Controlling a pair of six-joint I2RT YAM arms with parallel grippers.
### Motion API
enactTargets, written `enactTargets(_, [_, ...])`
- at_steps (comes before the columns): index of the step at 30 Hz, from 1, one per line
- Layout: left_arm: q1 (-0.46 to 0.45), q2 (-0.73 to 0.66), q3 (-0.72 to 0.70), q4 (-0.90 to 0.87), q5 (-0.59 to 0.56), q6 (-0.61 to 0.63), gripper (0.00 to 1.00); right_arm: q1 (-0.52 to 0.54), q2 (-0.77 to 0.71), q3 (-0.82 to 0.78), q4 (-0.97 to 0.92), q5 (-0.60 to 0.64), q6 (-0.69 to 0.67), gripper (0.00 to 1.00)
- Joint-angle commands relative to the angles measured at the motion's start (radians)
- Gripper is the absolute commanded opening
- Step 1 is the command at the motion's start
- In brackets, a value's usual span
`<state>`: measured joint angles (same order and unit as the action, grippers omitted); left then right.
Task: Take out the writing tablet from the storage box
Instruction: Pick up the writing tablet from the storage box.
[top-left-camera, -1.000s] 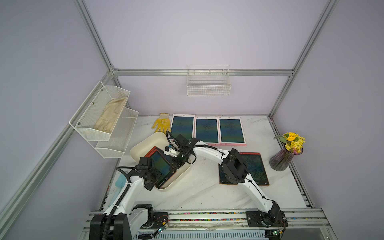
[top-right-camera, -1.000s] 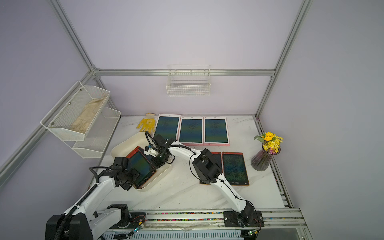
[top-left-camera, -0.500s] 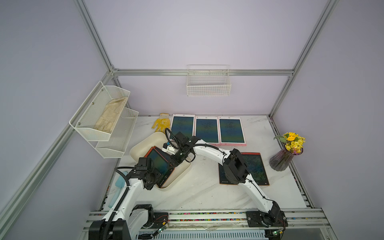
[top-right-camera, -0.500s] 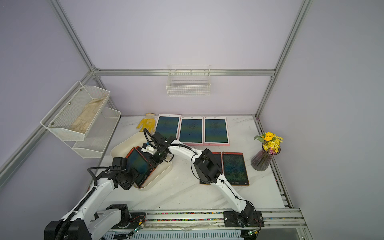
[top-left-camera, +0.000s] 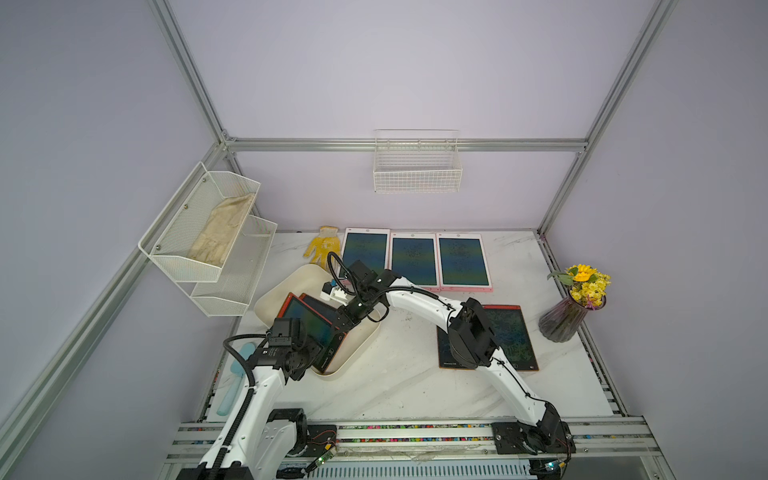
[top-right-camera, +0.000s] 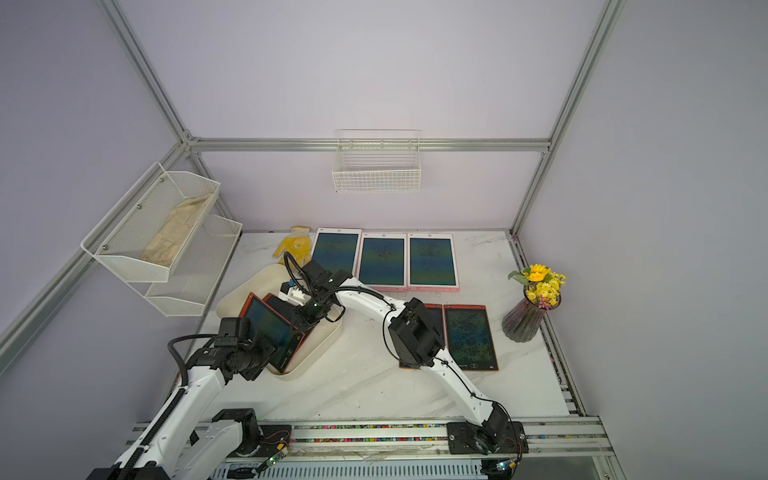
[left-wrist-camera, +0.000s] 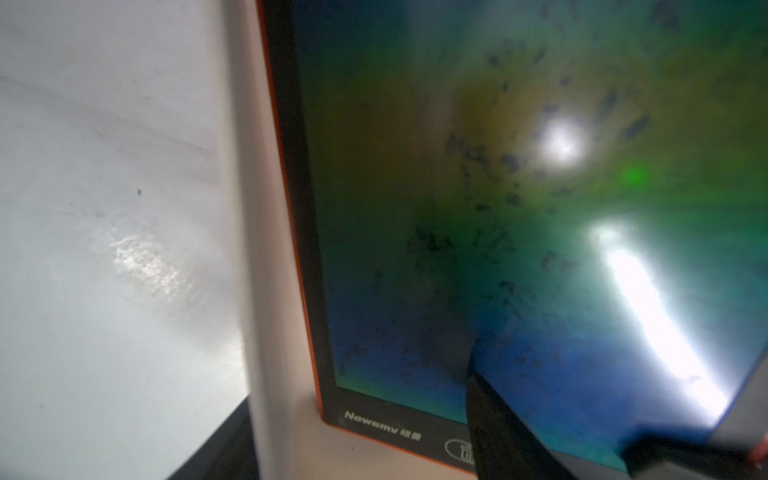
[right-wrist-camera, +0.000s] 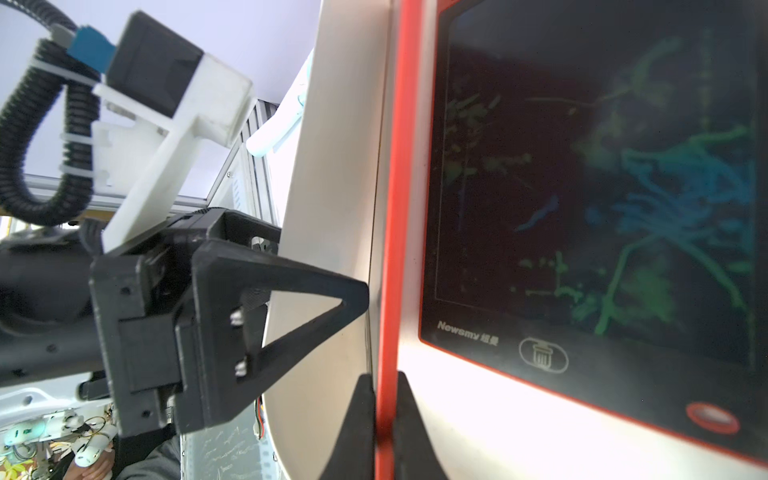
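Close-up of an orange-edged tablet (left-wrist-camera: 457, 208), its blue-green screen glaring, just beside a cream box (left-wrist-camera: 259, 291) wall. White table (left-wrist-camera: 104, 249) beyond. A black gripper finger (left-wrist-camera: 503, 436) overlaps the screen near the brand name.

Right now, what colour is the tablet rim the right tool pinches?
Red-orange; the black-screened writing tablet's rim shows best in the right wrist view.

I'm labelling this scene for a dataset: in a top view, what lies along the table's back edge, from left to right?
yellow glove → left pink writing tablet → middle pink writing tablet → right pink writing tablet
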<state>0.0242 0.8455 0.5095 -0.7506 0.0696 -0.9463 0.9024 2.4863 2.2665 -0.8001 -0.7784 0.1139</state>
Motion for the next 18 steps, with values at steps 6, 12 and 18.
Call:
enactTargets(6, [0.002, -0.054, 0.135, -0.061, -0.028, 0.043, 0.72, 0.007, 0.021, 0.064, 0.041, 0.041, -0.034, 0.00])
enactTargets(12, [0.002, -0.068, 0.192, -0.095, -0.034, 0.047, 0.72, -0.029, -0.004, 0.085, 0.072, 0.058, -0.013, 0.00])
enactTargets(18, [0.001, -0.109, 0.237, -0.113, -0.027, 0.049, 0.77, -0.061, -0.052, 0.067, 0.094, 0.056, -0.004, 0.00])
